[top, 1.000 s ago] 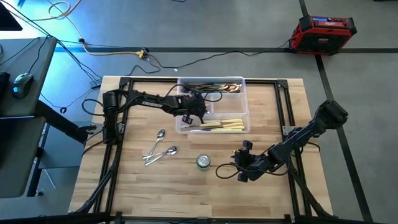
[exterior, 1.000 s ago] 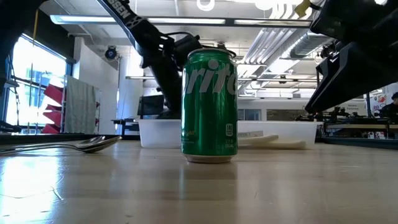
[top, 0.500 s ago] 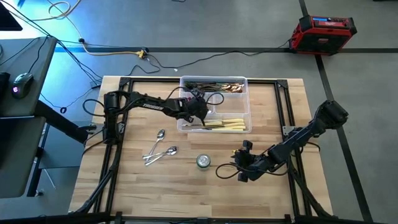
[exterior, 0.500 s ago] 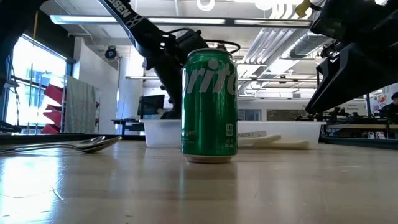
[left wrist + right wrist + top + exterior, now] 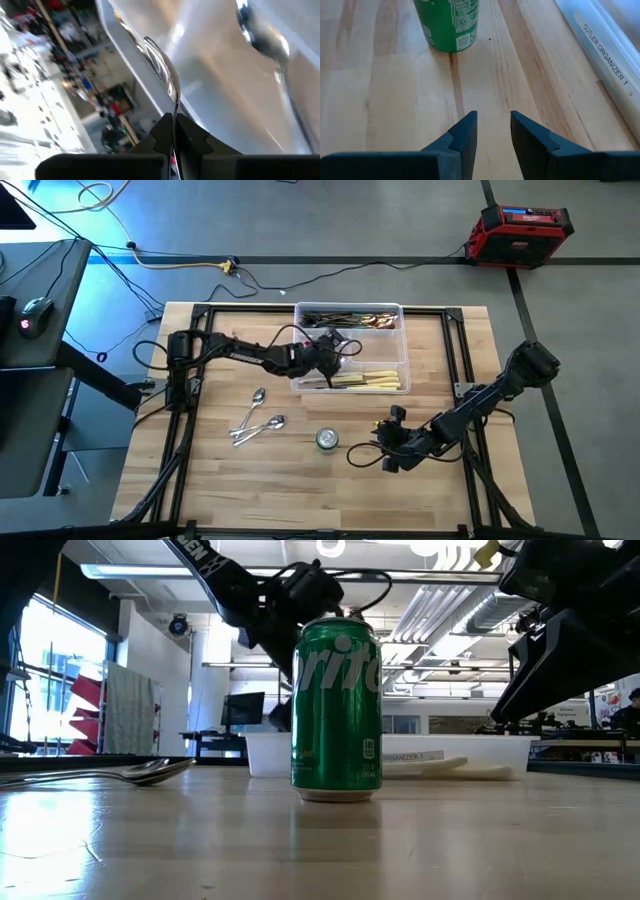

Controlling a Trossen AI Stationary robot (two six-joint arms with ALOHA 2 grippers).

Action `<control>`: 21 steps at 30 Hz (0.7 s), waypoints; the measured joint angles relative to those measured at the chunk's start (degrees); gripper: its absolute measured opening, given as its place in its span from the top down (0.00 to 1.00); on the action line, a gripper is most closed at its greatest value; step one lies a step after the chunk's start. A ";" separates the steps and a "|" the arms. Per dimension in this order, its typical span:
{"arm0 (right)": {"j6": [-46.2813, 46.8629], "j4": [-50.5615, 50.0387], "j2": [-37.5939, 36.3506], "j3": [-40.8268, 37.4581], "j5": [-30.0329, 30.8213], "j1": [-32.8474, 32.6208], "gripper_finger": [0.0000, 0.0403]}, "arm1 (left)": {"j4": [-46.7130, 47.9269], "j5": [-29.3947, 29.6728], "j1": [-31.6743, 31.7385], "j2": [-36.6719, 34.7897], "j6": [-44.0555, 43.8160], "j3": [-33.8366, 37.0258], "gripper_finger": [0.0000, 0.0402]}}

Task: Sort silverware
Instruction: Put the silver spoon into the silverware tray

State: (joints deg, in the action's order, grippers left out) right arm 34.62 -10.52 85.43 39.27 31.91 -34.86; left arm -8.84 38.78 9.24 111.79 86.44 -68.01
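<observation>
Since a second ago my left gripper [image 5: 322,360] slid rightward, dragging the tray [image 5: 400,350] along, fingers pinching a spoon [image 5: 162,70]. Lower right, my right gripper [image 5: 492,131] waits spread near the can [image 5: 327,440].

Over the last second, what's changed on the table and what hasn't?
The left end effector, shut on a spoon, has carried it rightward over the clear tray. The tray itself slid right with it. The spoons on the table, the green can and the right end effector, open and empty beside the can, stayed put.
</observation>
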 joint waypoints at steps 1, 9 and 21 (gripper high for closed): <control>-0.01 -0.02 0.00 0.00 -0.01 0.01 0.75 | -0.72 -1.56 -0.25 -0.03 0.66 -0.01 1.00; -0.05 -0.17 0.01 0.00 0.00 0.01 0.75 | -3.70 -7.95 1.34 -0.05 2.17 2.90 1.00; -0.10 -0.61 0.00 0.00 3.52 0.01 0.75 | -10.87 -15.01 5.15 -0.45 0.86 6.95 1.00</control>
State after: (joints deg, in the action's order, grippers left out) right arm 34.52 -11.14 85.43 39.27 35.43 -34.85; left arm -19.71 23.77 14.39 111.34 87.30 -61.06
